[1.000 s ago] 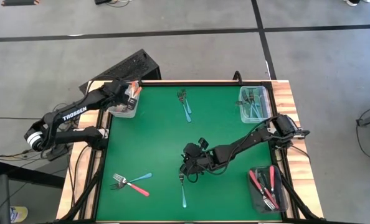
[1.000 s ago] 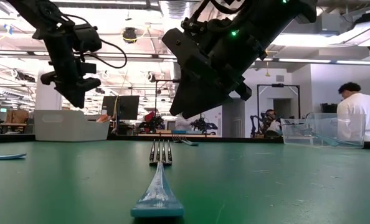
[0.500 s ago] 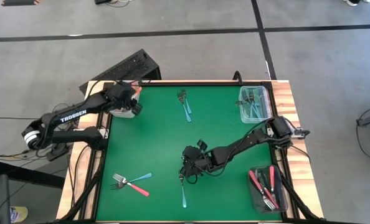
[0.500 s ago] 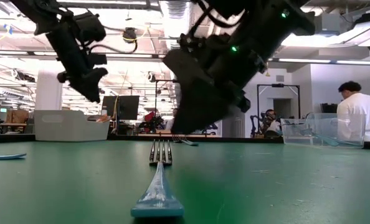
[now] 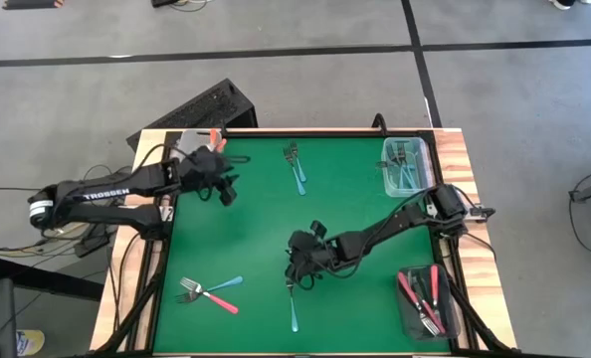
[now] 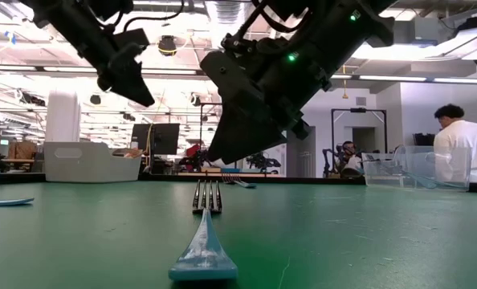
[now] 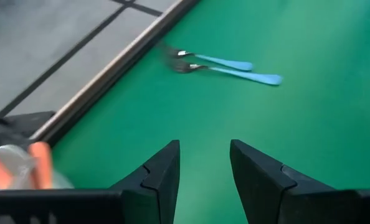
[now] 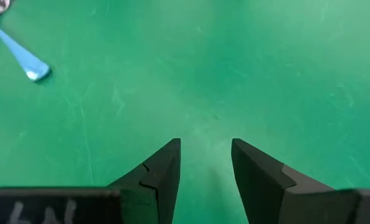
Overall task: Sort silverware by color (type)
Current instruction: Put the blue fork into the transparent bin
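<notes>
A light-blue-handled fork (image 5: pixel 294 308) lies flat on the green mat, reaching toward the near edge; its handle end (image 6: pixel 204 257) is closest in the low view. My right gripper (image 5: pixel 294 272) hovers open just beyond its tines, and the fork is out of the right wrist view. My left gripper (image 5: pixel 225 191) hangs open over the mat's far-left part, empty. Ahead of it lie two blue forks (image 7: pixel 225 67), side by side near the far edge (image 5: pixel 295 165). A blue and a pink-red fork (image 5: pixel 211 290) lie crossed at the near left.
A clear bin (image 5: pixel 406 165) at the far right holds blue forks. A dark bin (image 5: pixel 425 300) at the near right holds pink-red forks. A pale bin with orange handles (image 7: pixel 29 165) sits at the far-left corner. A person in white (image 6: pixel 462 148) stands beyond the table.
My left gripper has left the far-left bin and swung toward the near edge and a little right, out over the mat, turning as it went. My right gripper has stayed over the blue fork's tines, shifting slightly toward the table's left.
</notes>
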